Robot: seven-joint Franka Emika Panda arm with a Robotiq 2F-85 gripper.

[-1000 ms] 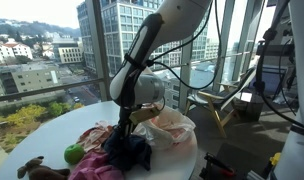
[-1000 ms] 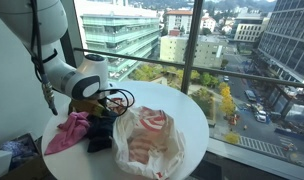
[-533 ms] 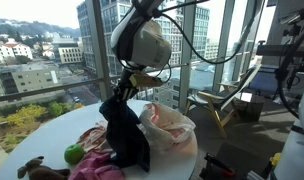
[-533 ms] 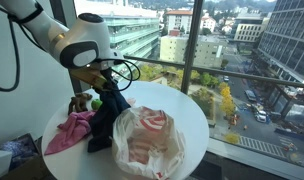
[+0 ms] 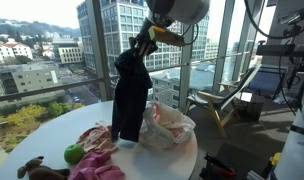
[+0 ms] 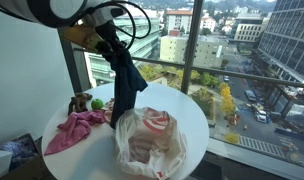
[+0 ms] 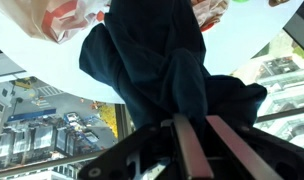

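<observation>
1. Round white table [image 5: 32, 135]: well below the claw, and it carries everything else.
2. Dark garment [image 5: 130, 95]: hangs straight down from the claw in a long limp fold. The hem is close above the table top, but I cannot tell if they touch. Judged soft, light and not fragile. It will sway and drape and could slip if only a thin fold is pinched, so take hold of a bunched ridge of fabric rather than a single layer.
3. Plastic bag [image 6: 150, 140] with a red print: below the claw, just beside the hem.
4. Pink cloth [image 6: 77, 128]: below the claw, on the hem's far side from the bag.
5. Claw [image 7: 200, 135]: clenched on the garment's top bunch; in the wrist view the fabric fills the jaws.
6. Green apple [image 5: 73, 154]: far below the claw, near the pink cloth.
</observation>
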